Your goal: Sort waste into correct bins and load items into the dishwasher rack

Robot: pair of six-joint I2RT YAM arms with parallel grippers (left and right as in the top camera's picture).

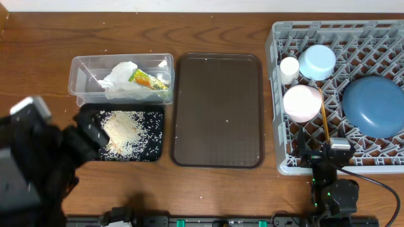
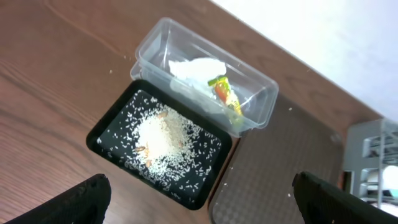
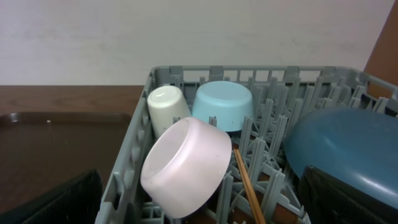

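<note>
The clear tub holds the crumpled white napkin and the green-and-orange wrapper; both also show in the left wrist view. The black tray holds a pile of rice grains. The grey rack holds the blue plate, light-blue bowl, white bowl, cream cup and chopsticks. My left gripper is open and empty, above the table near the black tray. My right gripper is open and empty at the rack's front edge.
A large dark brown serving tray lies between the bins and the rack. A few stray rice grains lie on it and on the wooden table. The rack reaches the table's right edge.
</note>
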